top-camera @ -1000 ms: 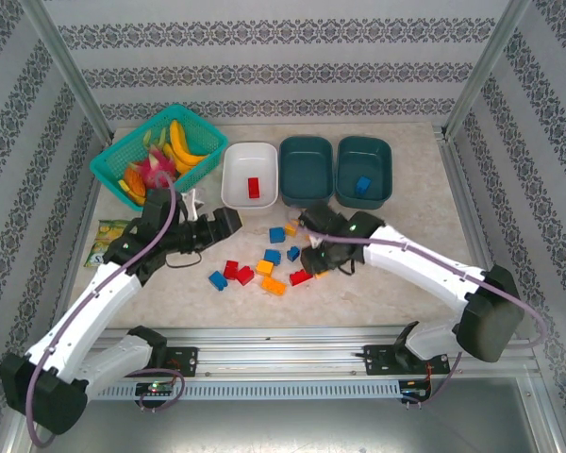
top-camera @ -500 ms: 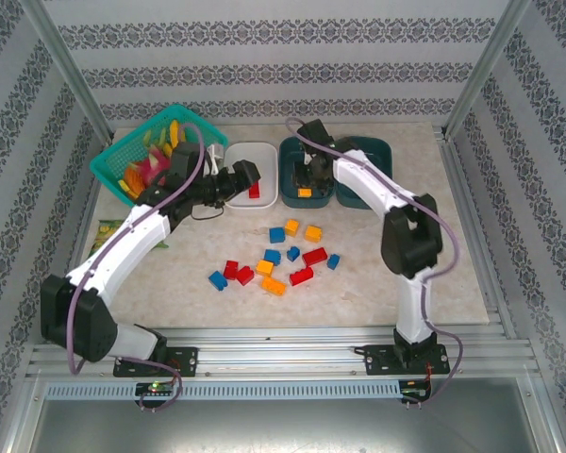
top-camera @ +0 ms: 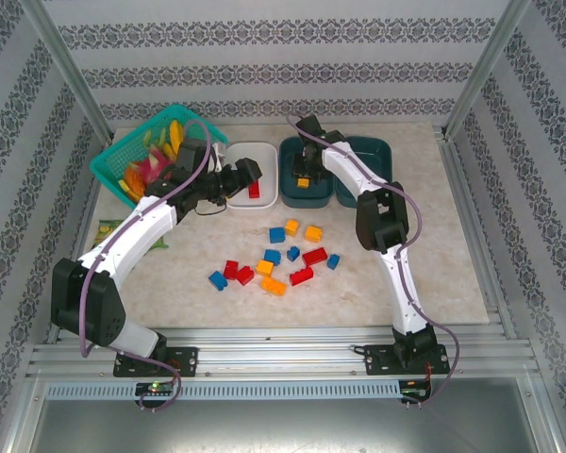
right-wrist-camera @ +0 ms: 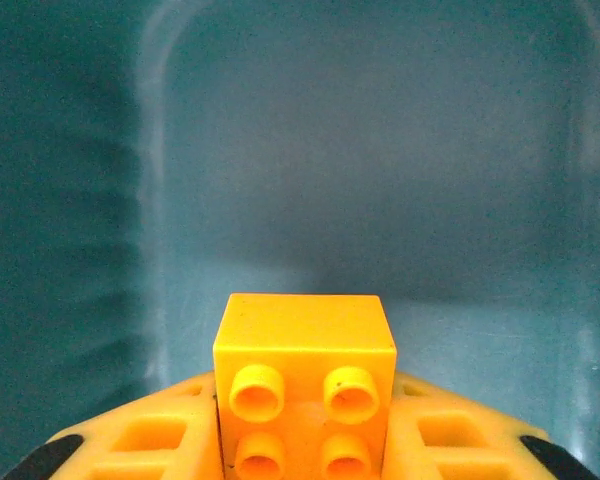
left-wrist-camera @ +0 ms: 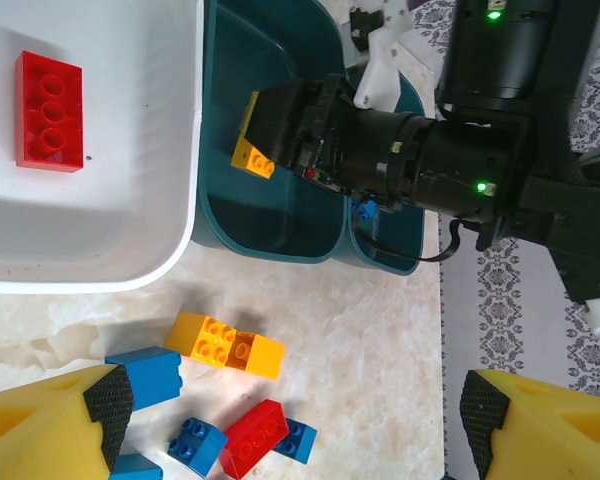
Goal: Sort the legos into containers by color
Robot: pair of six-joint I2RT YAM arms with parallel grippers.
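Note:
My right gripper (right-wrist-camera: 305, 440) is shut on a small orange brick (right-wrist-camera: 305, 385), held low inside the middle dark teal tub (top-camera: 285, 170). In the top view that right gripper (top-camera: 307, 176) sits over the same tub. My left gripper (top-camera: 246, 174) hovers over the white tub (top-camera: 264, 156), which holds one red brick (left-wrist-camera: 48, 110); its yellow fingers (left-wrist-camera: 50, 425) stand wide open with nothing between them. The right teal tub (top-camera: 375, 162) shows a bit of a blue brick (left-wrist-camera: 365, 208). Several loose red, blue and orange legos (top-camera: 274, 257) lie scattered on the table in front of the tubs.
A bright teal lattice basket (top-camera: 123, 162) with toy fruit stands at the back left beside the white tub. A green and yellow packet (top-camera: 104, 232) lies at the left edge. Metal frame posts (top-camera: 71, 71) rise at the back corners.
The right arm lifted an orange brick from the table into the middle teal tub. The left arm swung from the table's left side up to the white tub.

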